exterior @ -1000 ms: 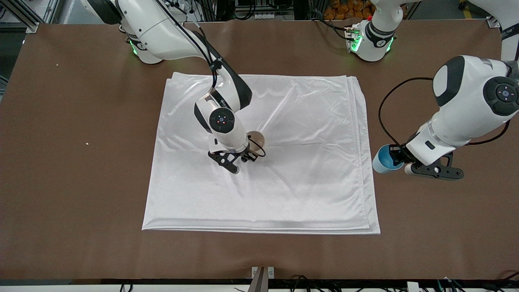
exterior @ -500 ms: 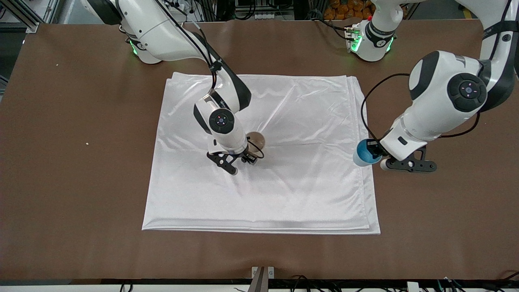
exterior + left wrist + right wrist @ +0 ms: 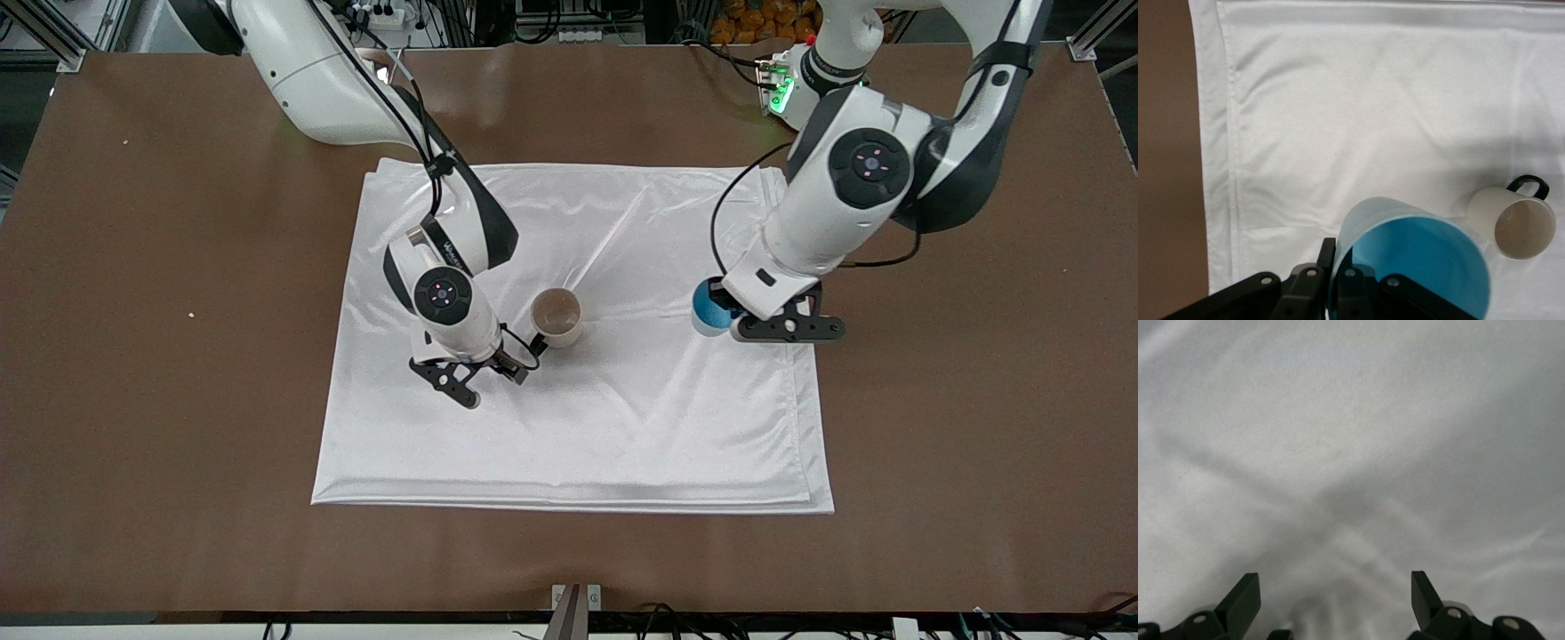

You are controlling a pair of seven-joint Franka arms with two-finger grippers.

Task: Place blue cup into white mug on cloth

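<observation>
Fingers of left gripper [image 3: 722, 322] clamp the small light-blue tapered cup [image 3: 709, 308] over the shiny white satin cloth's [image 3: 622, 427] left-arm edge. Right gripper [image 3: 476, 378] fingers spread, empty, beside the cream-white black-handled mug [image 3: 557, 318] mid-cloth.

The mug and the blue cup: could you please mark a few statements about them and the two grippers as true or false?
1. The mug stands upright on the cloth. True.
2. The blue cup is already inside the mug. False: the left gripper holds it over the cloth toward the left arm's end, apart from the mug.
3. The right gripper is open and holds nothing. True.
4. The right gripper grips the mug's handle. False: it is over the cloth beside the mug.
5. The mug is full of liquid. False: its inside looks empty.
</observation>
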